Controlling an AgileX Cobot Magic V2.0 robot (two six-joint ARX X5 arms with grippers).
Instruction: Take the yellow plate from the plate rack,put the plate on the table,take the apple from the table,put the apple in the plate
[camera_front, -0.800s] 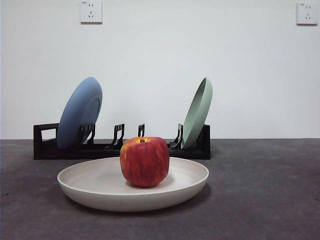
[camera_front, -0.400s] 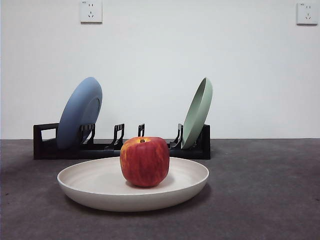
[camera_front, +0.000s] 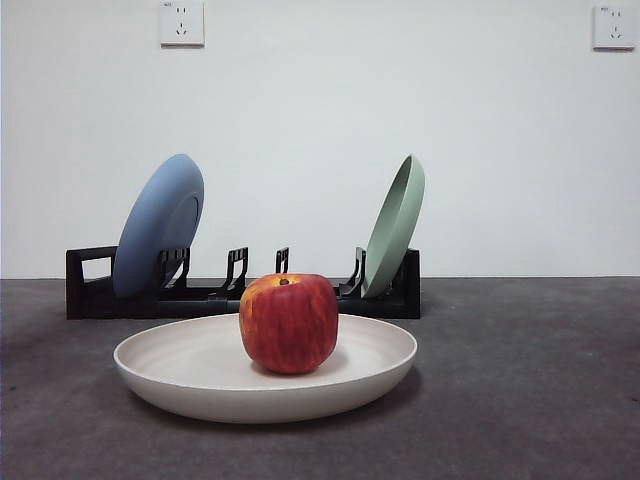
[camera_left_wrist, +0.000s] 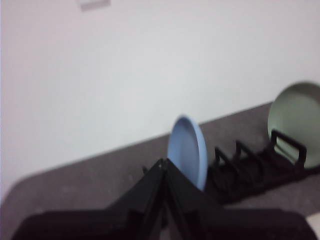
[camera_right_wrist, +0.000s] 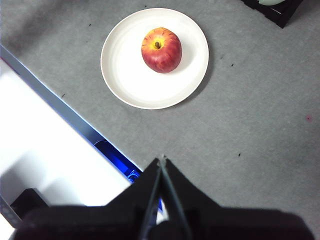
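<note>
Since the apple (camera_front: 289, 322) sits upright near the middle of the yellow plate (camera_front: 180, 372), and the plate lies flat on the table (camera_front: 530, 400) just in front of the plate rack (camera_front: 90, 290), we judge both steps of the task done. In the rack, 2 plates lean in their slots: a blue plate (camera_front: 158, 225) toward the loop end and a pale green plate (camera_front: 394, 226) at the other.

We see our left gripper (camera_left_wrist: 164, 172) raised well away from the rack's blue plate, jaws pressed together on nothing. Our right gripper (camera_right_wrist: 162, 167) hangs high above the table, well apart from the yellow plate, jaws likewise closed and empty.

Were we to handle them again, we would expect the apple to be firm, smooth and prone to roll, best pinched across its widest part from above. We judge the plate stiff and light, with a raised rim as the only real hold, and likely to slide on the rough table if pushed.
</note>
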